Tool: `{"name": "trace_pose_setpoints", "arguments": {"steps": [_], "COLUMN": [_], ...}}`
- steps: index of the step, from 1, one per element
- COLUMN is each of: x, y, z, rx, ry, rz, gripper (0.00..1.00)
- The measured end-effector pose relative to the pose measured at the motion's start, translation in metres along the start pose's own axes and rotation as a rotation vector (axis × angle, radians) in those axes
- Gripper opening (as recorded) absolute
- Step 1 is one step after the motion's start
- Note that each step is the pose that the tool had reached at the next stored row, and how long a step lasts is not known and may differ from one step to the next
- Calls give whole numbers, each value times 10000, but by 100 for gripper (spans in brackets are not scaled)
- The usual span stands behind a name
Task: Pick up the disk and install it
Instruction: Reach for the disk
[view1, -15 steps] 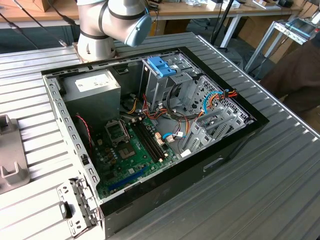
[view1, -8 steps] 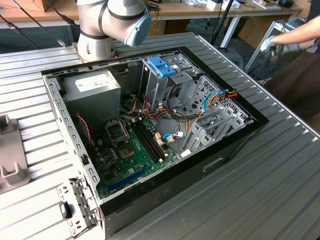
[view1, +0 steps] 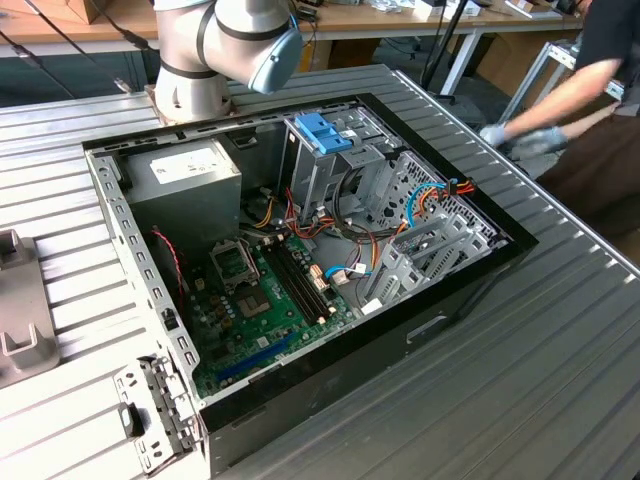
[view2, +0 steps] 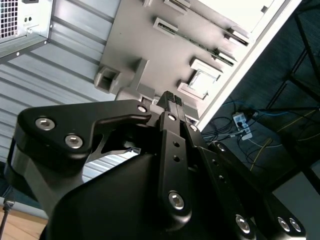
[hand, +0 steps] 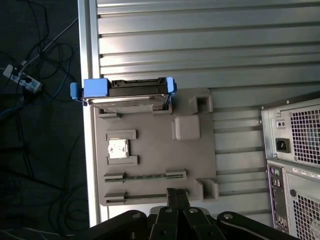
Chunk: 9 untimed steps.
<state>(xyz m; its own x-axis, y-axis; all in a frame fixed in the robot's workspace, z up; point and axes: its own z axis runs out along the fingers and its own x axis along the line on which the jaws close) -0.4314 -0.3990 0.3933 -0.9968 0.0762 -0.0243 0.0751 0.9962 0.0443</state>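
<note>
The disk (hand: 127, 92), a grey metal drive in a light blue carrier, stands on edge in a slot at the far end of a grey holder tray (hand: 192, 160) in the first wrist view. My gripper (hand: 177, 193) hangs above the tray's opposite end, well apart from the disk, with its black fingers pressed together and nothing between them. In the second wrist view the shut gripper (view2: 171, 98) points at the same grey tray (view2: 150, 45).
The open computer case (view1: 470, 285) lies in the middle of the ribbed metal table (view1: 520, 400), its drive cage topped by a blue latch (view1: 322, 133). A person's gloved hand (view1: 500, 135) reaches in from the exterior view's right. The tray also holds a processor chip (hand: 118, 148). The table edge (hand: 85, 165) drops to cables on the floor.
</note>
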Motion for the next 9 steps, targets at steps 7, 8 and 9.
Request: {"name": "trace_pose_setpoints", "arguments": {"steps": [7,8,9], "x": [31,33,37], "y": [-2,-2,-3], "z": [0,0,0], "rx": [-1,0,-1], "ry": [-1,-1,-1], "rz": [0,0,1], "gripper": [10,10,10]}}
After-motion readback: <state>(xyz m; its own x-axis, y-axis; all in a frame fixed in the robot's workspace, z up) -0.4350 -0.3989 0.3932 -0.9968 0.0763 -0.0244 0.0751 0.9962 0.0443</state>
